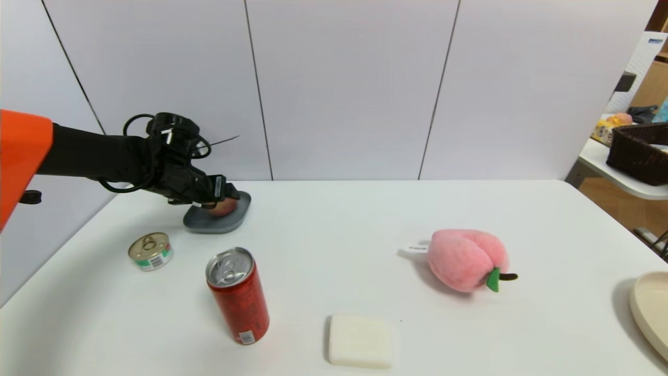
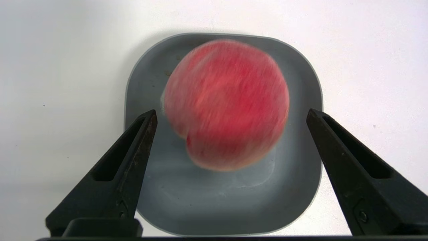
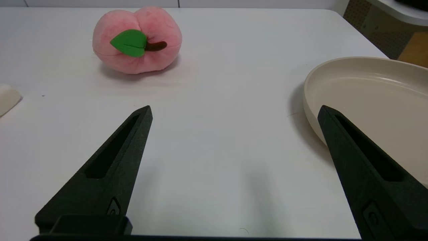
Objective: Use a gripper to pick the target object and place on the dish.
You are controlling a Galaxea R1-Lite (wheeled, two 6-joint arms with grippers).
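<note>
Two fingers spread, peach down on the dish

Both fingers of the left gripper (image 2: 230, 115) stand apart, clear of the peach (image 2: 225, 103) on either side. Its outline is smeared in the wrist view, so it may be rolling. It lies inside the grey dish (image 1: 206, 223), at about ten o'clock on the table (image 1: 365, 235). Best move, I judge: lift straight up, fingers wide, without brushing the fruit, and check it settles within the rim. Right gripper (image 3: 234, 110) sits parked, fingers apart, near the cream plate (image 3: 367, 87).
</note>
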